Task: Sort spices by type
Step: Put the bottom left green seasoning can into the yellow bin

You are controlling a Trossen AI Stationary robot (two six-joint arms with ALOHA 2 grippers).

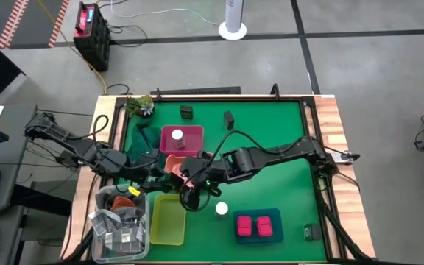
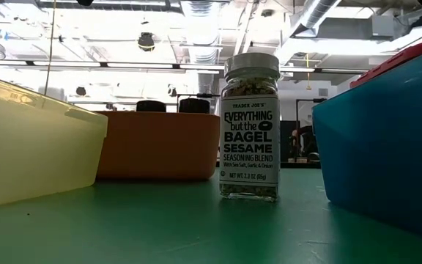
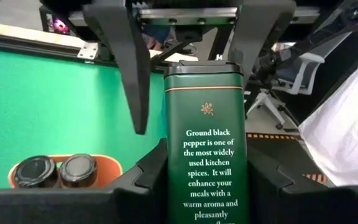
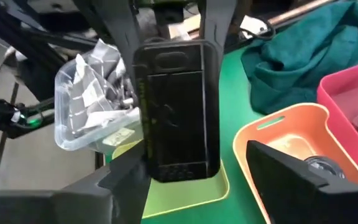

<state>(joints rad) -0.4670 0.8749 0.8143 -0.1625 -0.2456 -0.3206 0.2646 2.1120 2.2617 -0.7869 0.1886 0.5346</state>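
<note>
A dark green pepper tin [image 3: 207,124] [image 4: 176,106] is held in the air between both arms, above the yellow tray [image 4: 185,190]. My left gripper [image 3: 207,180] [image 1: 159,175] is shut on it. My right gripper [image 4: 194,180] [image 1: 190,188] is open around the tin's other end. Two grey-lidded jars [image 3: 55,171] stand in the orange tray [image 1: 177,165]. One white-capped jar [image 1: 177,135] stands in the pink tray, another [image 1: 221,209] [image 2: 249,125] on the mat. Two pink boxes [image 1: 257,226] lie in the blue tray. Dark boxes [image 1: 186,112] [image 1: 229,119] stand near the far edge. My left gripper pinches the tin's lower part [image 3: 174,180] between its two fingers [image 3: 148,177], one on each broad side. It comes roughly level from the table's left. The tin is lifted clear, lying along the fingers. My right gripper's one finger [image 4: 129,180] stands against the tin; whether it touches, I cannot tell.
A clear bin of grey packets [image 1: 120,227] stands at the near left corner, beside the yellow tray [image 1: 166,219]. A teal cloth [image 4: 303,56] and a small plant [image 1: 141,105] lie at the far left. Another dark box [image 1: 311,232] sits near the right near corner.
</note>
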